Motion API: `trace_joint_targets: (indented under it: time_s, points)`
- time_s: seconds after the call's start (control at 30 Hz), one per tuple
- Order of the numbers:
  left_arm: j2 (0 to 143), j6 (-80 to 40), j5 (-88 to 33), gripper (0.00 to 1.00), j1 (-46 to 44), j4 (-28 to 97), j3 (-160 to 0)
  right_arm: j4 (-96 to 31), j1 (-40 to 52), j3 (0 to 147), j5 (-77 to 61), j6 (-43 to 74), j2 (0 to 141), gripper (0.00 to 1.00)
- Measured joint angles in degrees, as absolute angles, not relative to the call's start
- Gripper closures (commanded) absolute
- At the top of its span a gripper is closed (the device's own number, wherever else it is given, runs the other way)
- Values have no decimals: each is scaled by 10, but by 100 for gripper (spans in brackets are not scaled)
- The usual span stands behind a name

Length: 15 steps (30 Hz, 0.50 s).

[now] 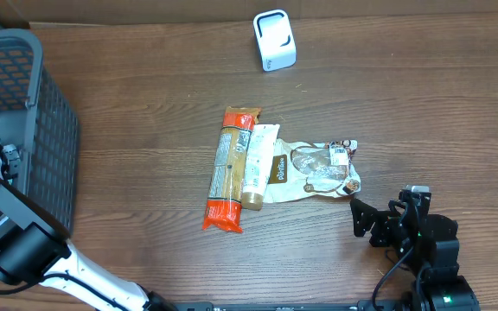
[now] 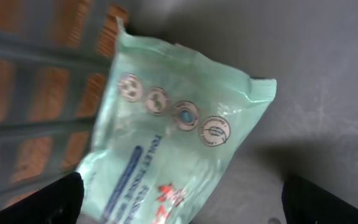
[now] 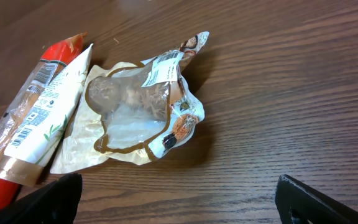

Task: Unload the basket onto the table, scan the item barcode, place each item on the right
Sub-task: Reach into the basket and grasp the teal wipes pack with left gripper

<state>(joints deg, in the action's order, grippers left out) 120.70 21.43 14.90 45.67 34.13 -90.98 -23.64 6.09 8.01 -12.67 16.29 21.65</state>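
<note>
green pack (image 2: 173, 137) | in basket (image 2: 328, 93) | long axis askew to basket wall

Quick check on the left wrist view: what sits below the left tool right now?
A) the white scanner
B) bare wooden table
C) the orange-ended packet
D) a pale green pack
D: the left wrist view shows a pale green pack lying on the grey floor of the basket, next to its mesh wall, with the left tool open above it.
</note>
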Motion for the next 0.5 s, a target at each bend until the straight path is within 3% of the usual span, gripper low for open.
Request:
trace_joint_targets:
  time_s: [0.5]
  points:
    - [1227, 227, 133, 20, 466, 322, -919, -236, 61, 80, -127, 163, 216, 0]
